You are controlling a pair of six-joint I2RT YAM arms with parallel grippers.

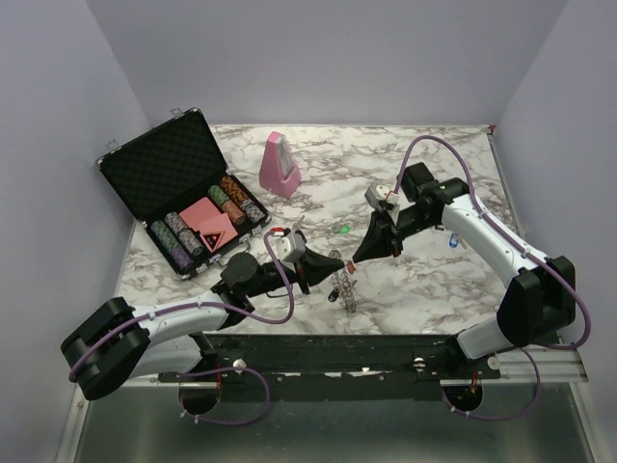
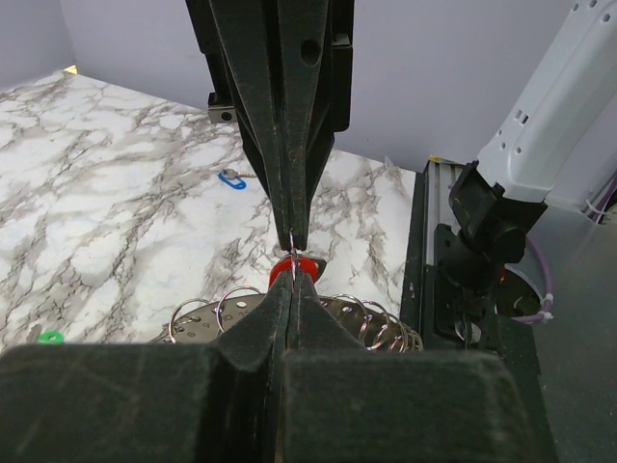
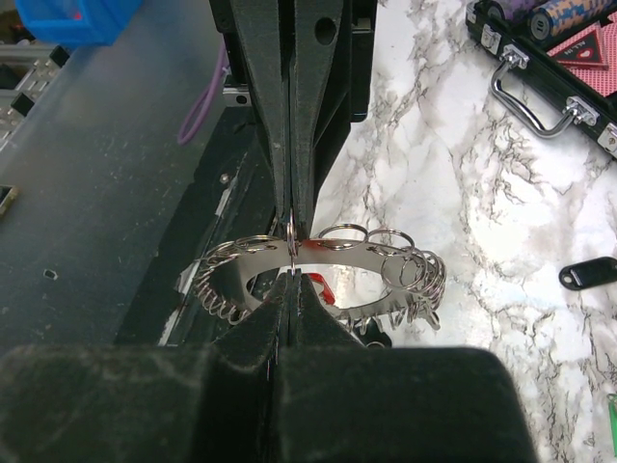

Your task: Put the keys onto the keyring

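The keyring (image 1: pixel 345 287) is a silvery plate ring edged with small wire loops. It hangs over the table's front between my two grippers. Tip to tip, my left gripper (image 1: pixel 337 262) and right gripper (image 1: pixel 356 260) are both shut on one small loop of it. In the left wrist view the left gripper (image 2: pixel 292 275) pinches that thin loop, with a red-capped key (image 2: pixel 301 265) just behind its tips and the keyring (image 2: pixel 207 318) below. In the right wrist view the right gripper (image 3: pixel 292 277) grips the same loop on the keyring (image 3: pixel 386 253). I cannot tell whether the red key (image 3: pixel 324 287) is threaded on.
Loose keys lie on the marble: a green-capped one (image 1: pixel 343 230), a blue-capped one (image 1: pixel 451 241) and a black-capped one (image 3: pixel 588 275). An open poker-chip case (image 1: pixel 183 193) stands at the back left and a pink metronome (image 1: pixel 280 166) behind the middle. The black rail (image 1: pixel 337 347) runs along the front edge.
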